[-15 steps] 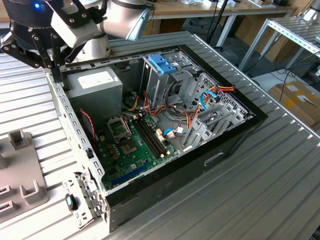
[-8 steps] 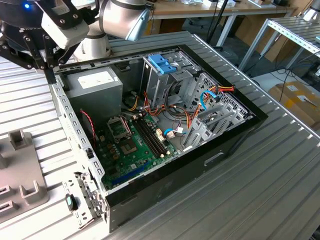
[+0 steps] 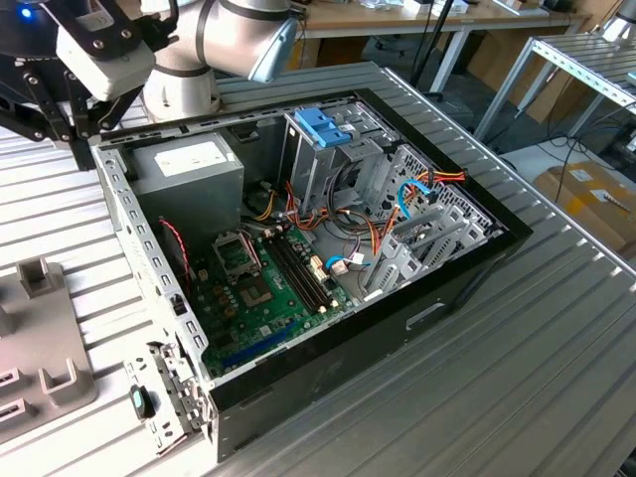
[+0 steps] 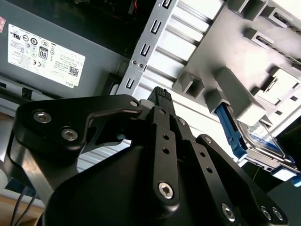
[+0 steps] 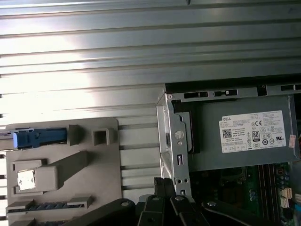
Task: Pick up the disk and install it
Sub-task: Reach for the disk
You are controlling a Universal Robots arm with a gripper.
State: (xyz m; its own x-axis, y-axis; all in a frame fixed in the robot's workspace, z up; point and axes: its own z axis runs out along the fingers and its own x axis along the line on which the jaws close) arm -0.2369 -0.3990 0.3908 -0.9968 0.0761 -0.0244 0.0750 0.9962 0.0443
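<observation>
Though half-hidden, disk (image 4: 261,137) apparently labelled.

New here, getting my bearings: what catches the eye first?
The open computer case in the middle of the ribbed table, its green motherboard and blue latch showing. In the second wrist view, the disk with its blue rail sits in a grey fixture beside the case.
</observation>
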